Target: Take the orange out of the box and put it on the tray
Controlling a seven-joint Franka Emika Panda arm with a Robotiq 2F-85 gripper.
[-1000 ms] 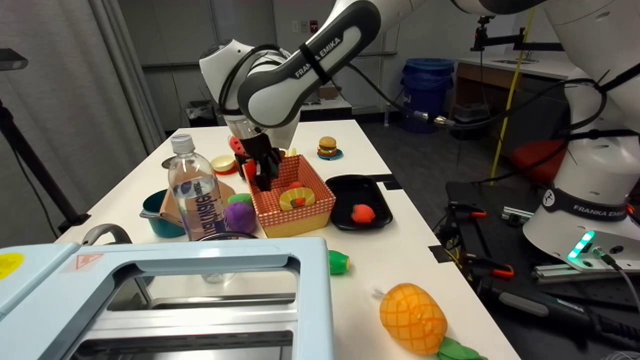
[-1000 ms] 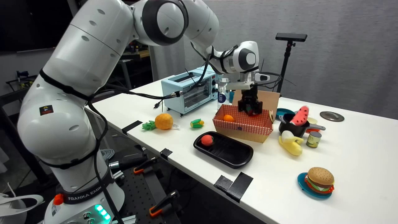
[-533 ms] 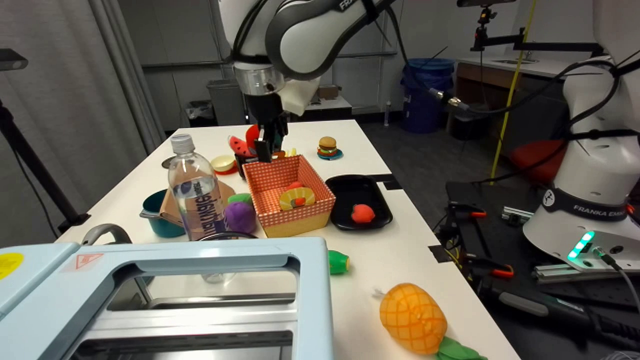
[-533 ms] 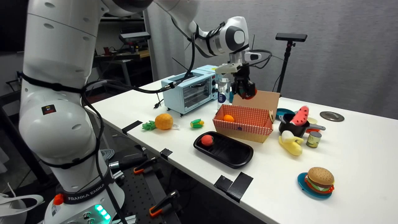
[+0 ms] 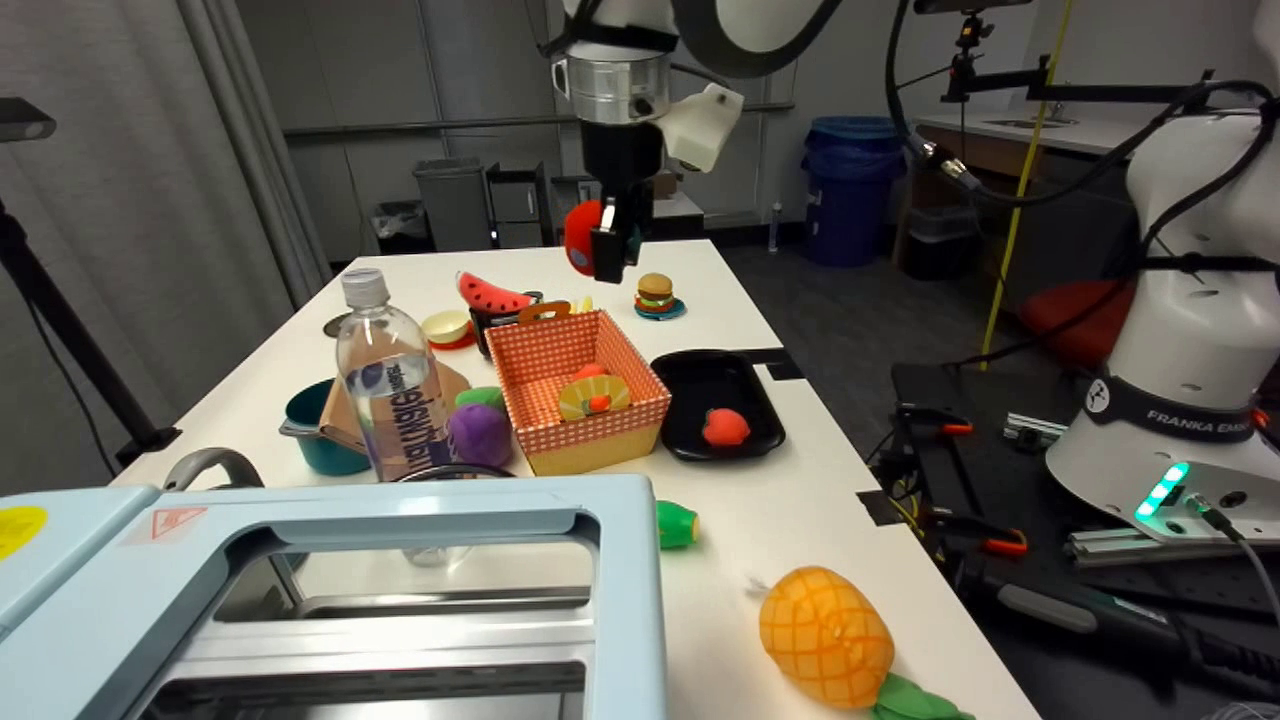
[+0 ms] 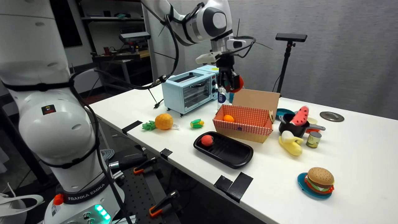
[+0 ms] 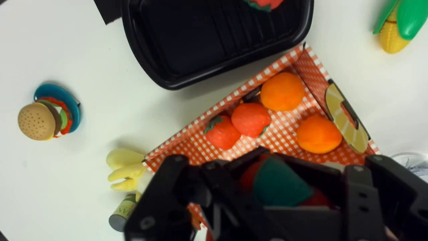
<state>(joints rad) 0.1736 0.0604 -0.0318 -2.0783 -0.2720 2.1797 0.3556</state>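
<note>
I have my jaws clamped on a red-and-teal toy [image 7: 281,185], higher than the checked box [image 6: 248,129], two oranges [image 7: 282,91] inside the box, two red fruits [image 7: 251,119] next to them, the black tray [image 6: 231,154] just beside the box on the counter [image 6: 351,149], a red fruit [image 6: 207,140] in it.

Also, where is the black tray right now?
In an exterior view, the black tray lies just in front of the checkered box, left of the hamburger, with a red toy fruit in its left end.
</note>
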